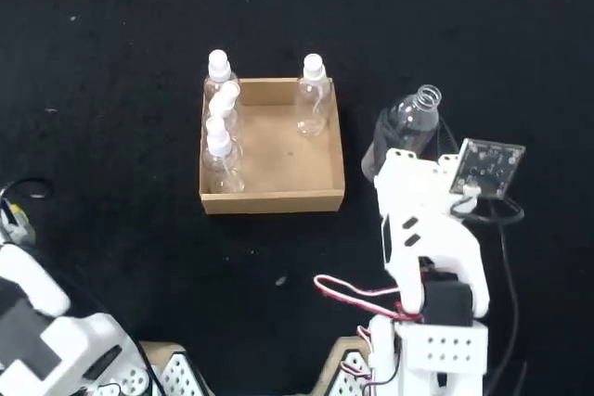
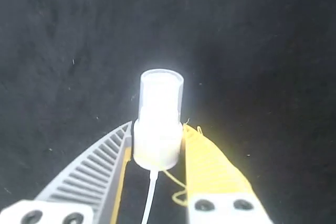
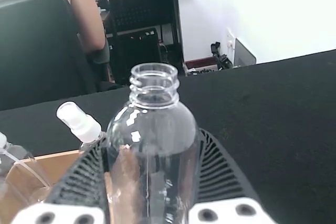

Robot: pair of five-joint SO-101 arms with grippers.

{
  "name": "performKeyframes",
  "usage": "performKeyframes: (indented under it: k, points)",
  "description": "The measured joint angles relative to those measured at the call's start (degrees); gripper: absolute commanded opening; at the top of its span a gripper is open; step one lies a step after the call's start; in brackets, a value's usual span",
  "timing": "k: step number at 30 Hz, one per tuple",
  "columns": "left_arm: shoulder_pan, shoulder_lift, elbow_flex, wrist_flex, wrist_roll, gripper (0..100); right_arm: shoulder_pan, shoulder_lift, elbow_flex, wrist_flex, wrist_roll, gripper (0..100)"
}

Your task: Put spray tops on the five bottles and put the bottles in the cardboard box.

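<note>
A shallow, square brown cardboard box (image 1: 272, 199) sat open on the black cloth-covered worktop (image 1: 111, 90). Four small clear plastic bottles, each already fitted with a white spray top, stood inside it. Three lined the left wall: one in the far left corner (image 1: 219, 76), one just near of it with its top tilted (image 1: 224, 107), and one nearer still (image 1: 224, 162). The fourth (image 1: 313, 99) stood in the far right corner.

The fifth clear plastic bottle (image 1: 410, 121) was outside the box, just to its right and apart from it. Its threaded neck was open and bare. The right pincer (image 1: 394, 150) pinched it around the body; in the right wrist view the two ribbed fingers (image 3: 215, 163) pressed the rounded sides of the bottle (image 3: 152, 140) just under its shoulder. Whether its base touched the worktop could not be told. Behind it, a capped bottle (image 3: 79, 124) and the box wall (image 3: 47, 157) showed.

The left arm (image 1: 37, 322) lay at the near left corner of the worktop, well apart from the box. The left pincer (image 2: 159, 132) was closed on a white plastic spray top (image 2: 160, 111) with a translucent cap over its nozzle, gripping its collar between a grey finger and a yellow one. A thin white dip tube (image 2: 151, 198) ran back from it between the fingers.
</note>
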Motion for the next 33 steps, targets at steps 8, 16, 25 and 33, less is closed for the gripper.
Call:
performKeyframes:
  k: [8, 16, 25, 33]
  points:
    - [8.26, -14.42, -8.00, 4.13, 9.67, 3, -6.68, -17.67, 1.32, 8.09, -1.49, 1.1]
    - [21.71, -24.26, -32.18, 13.63, 17.23, 3, -15.47, -18.81, 4.22, 8.18, -1.49, 1.1]
    - [41.49, -25.58, -49.85, 14.15, 21.80, 3, -28.22, -18.81, 7.47, 8.35, 2.37, 1.0]
    - [68.66, -25.76, -52.84, 1.05, 22.68, 3, -34.64, -18.81, 7.91, 8.35, 2.55, 1.1]
